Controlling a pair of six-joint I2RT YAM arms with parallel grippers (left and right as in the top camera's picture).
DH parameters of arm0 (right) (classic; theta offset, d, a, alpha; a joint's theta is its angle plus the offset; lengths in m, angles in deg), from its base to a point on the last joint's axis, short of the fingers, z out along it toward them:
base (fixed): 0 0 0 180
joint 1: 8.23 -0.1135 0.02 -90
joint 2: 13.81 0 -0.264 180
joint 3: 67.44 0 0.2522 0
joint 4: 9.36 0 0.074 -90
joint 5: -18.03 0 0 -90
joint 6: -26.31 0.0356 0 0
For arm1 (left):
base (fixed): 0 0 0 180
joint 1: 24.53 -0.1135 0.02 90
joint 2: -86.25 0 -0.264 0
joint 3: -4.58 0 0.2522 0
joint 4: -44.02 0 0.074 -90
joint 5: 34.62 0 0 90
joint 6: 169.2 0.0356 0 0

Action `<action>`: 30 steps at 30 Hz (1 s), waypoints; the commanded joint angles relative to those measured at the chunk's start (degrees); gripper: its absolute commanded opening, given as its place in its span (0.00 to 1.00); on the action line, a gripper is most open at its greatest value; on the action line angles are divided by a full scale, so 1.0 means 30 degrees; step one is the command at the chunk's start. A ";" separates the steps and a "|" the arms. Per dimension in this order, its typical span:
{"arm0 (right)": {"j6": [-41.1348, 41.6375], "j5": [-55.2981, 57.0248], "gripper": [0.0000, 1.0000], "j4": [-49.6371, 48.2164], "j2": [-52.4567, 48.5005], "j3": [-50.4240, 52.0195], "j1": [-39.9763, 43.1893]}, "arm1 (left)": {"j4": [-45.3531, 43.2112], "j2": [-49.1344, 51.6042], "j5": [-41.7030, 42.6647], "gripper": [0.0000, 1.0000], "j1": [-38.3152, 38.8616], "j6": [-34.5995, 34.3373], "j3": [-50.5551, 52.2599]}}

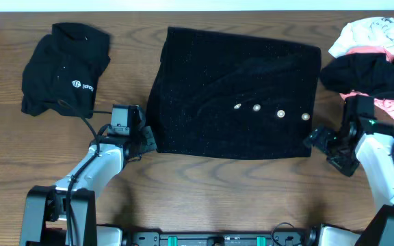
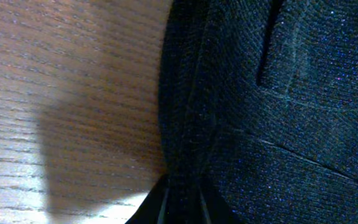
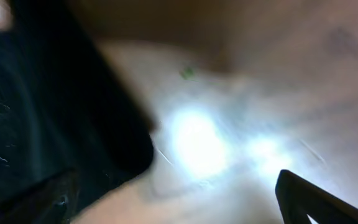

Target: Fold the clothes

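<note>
**Fig.** Overhead and wrist views; fold in preparation. The black buttoned knit garment (image 1: 234, 75) is laid flat at centre of the desk (image 1: 217, 198), w/ its pale buttons (image 1: 280, 114) toward the near-R side.

The left gripper (image 1: 144, 139) is set at the near-L corner. In the L wrist view its jaws are seen closed to a narrow pinch on the hem. The right gripper (image 1: 318, 141) is set just beside the near-R corner. Its wrist view is blurred, but the jaws are seen wide apart, nothing held (the fabric edge lies off to one side).

Step in hand, as judged: both near corners are to be gripped, then carried over to the far edge. The R corner should be pinched through all layers before any lift. Both corners should be raised together so that the hem is kept taut.

Room: the garment's far edge lies close to the desk's far edge, so little overshoot is allowed. A folded black logo top (image 1: 63, 68) lies well apart at far L. A pile of unfolded clothes (image 1: 375, 51) lies near the R arm and should be cleared on the swing.
</note>
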 commanded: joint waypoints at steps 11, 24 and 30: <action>-0.2259 -0.3738 0.99 -0.2871 -0.0954 0.1719 0.0095 | 0.0182 0.0175 0.0175 0.14 -0.0044 0.0182 0.0066; -0.2477 -0.6623 0.93 -0.5115 -0.3687 0.2004 -0.0393 | 0.0175 0.0175 0.0175 0.14 -0.0044 0.0182 0.0066; -0.2470 -0.7002 0.68 -0.5450 -0.3956 0.2004 -0.1166 | 0.0175 0.0175 0.0175 0.14 -0.0044 0.0182 0.0066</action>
